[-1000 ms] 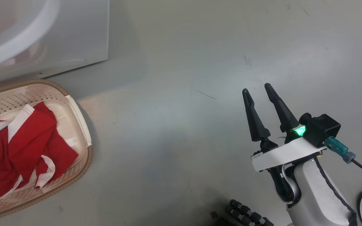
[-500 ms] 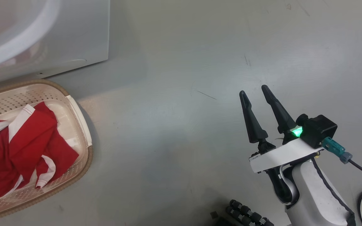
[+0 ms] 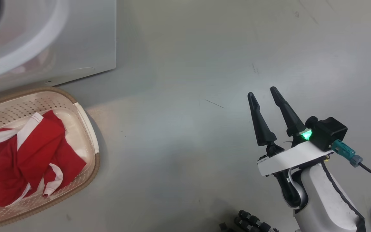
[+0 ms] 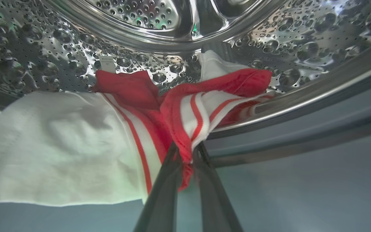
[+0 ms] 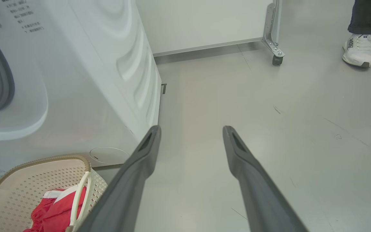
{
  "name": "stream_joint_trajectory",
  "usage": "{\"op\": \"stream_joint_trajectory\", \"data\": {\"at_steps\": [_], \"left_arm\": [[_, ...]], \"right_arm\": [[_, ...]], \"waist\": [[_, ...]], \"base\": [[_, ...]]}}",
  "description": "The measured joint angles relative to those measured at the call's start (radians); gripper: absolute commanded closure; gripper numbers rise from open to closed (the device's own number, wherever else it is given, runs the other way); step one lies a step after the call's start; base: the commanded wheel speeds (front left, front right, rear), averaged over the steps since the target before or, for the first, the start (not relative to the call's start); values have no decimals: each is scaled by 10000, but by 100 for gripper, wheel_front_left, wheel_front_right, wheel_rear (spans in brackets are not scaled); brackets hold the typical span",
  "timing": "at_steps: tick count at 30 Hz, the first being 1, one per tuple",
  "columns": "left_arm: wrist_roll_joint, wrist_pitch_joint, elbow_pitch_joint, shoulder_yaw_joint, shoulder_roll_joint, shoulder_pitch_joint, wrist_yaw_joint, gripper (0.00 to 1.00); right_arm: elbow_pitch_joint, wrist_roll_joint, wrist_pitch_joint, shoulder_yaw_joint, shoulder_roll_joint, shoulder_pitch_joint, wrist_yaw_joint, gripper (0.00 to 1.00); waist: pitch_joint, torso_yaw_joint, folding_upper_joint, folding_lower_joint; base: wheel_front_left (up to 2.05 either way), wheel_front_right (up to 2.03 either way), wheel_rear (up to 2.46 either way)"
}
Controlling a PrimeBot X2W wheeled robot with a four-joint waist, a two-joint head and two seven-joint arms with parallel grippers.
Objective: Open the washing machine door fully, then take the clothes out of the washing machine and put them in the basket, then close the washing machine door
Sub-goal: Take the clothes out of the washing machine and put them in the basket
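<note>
1. Closest in, on the left wrist view: the left end effector (image 4: 187,151) has its fingers pinched nearly together on a fold of the red striped garment (image 4: 185,109). That reads to me as a grip, not a hover.
2. The relation that matters: the garment lies dead ahead of those fingers. Its long axis runs away from them, over the lip and up into the steel drum (image 4: 269,25). My guess is the pull has to go straight back along the fingers.
3. Just beside the red piece, touching it, is a big white fabric piece (image 4: 53,148) draped over the lip. I can't tell whether it's a separate item or part of the same one.
4. The right end effector (image 3: 262,91) hangs over bare floor (image 3: 185,145), fingers spread wide, holding nothing. It's well apart from the drum, so the left arm is clearly the nearer one.
5. Further out, the basket (image 3: 93,167) sits on the floor right against the front of the washing machine (image 3: 76,38), off to the right end effector's left.
6. Counts:
   - two end effectors
   - one basket, with one red garment in the basket (image 3: 27,154)
   - one machine
   - one red piece plus that white stretch in the drum
7. Far back on the right wrist view there's a person's shoe (image 5: 359,50).
</note>
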Motion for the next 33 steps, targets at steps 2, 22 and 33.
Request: {"op": "stream_joint_trajectory", "data": {"at_steps": [2, 22, 33], "left_arm": [[-79, -431, 13, -79, -245, 9, -121, 100], [-345, -3208, 477, -934, -1992, 2248, -1193, 100], [-518, -4326, 525, -1465, -2706, 4204, -1409, 100]], "right_arm": [[69, -33, 0, -117, -2, -1, 0, 0], [639, -700, 0, -756, -117, 236, 0, 0], [974, -729, 2, -890, -199, 984, 2, 0]], "waist": [[-191, 68, 0, 0], [-2115, 1290, 0, -1], [-3400, 2188, 0, -1]], "base": [[0, 0, 0], [0, 0, 0], [0, 0, 0]]}}
